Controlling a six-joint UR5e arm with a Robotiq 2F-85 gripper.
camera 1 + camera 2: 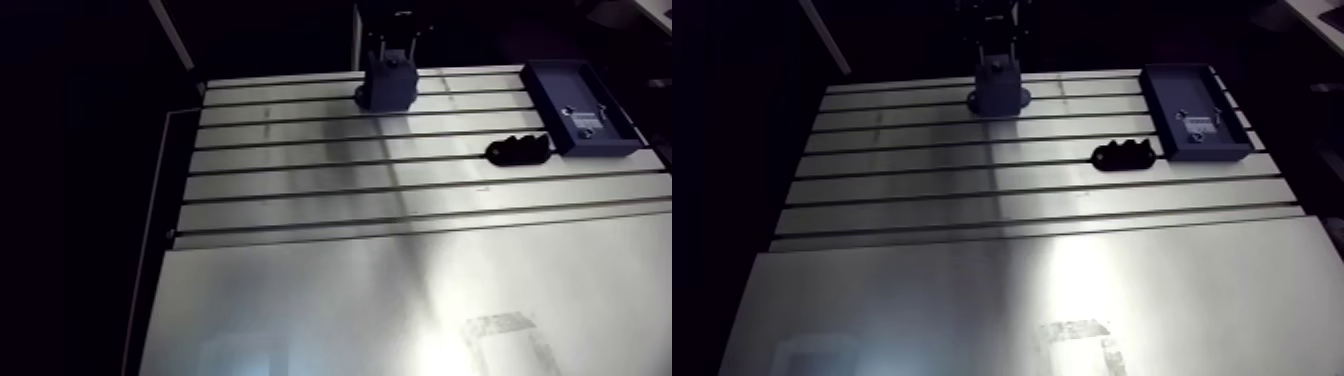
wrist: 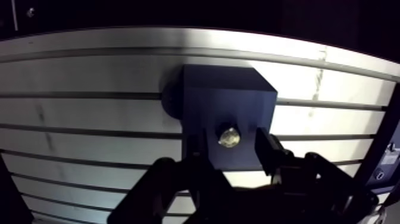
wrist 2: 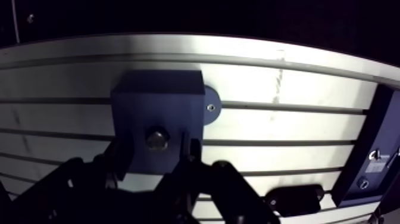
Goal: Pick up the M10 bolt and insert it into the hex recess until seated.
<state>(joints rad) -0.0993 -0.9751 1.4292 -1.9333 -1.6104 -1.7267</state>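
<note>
A dark blue block (image 2: 229,113) stands on its round base at the far side of the slotted table (image 1: 330,200). A shiny bolt head (image 2: 229,137) sits in the recess on the block's top face; I cannot tell how deep it sits. My gripper (image 2: 232,148) hangs right above the block, open, with one fingertip (image 2: 199,149) on each side of the bolt and a gap to both. In the arm view the gripper (image 1: 395,45) comes down over the block (image 1: 388,85).
A dark blue tray (image 1: 580,108) holding a small metal part lies at the table's back right. A black lumpy part (image 1: 518,150) rests just left of its front end. A pale plate (image 1: 400,310) covers the near half of the table.
</note>
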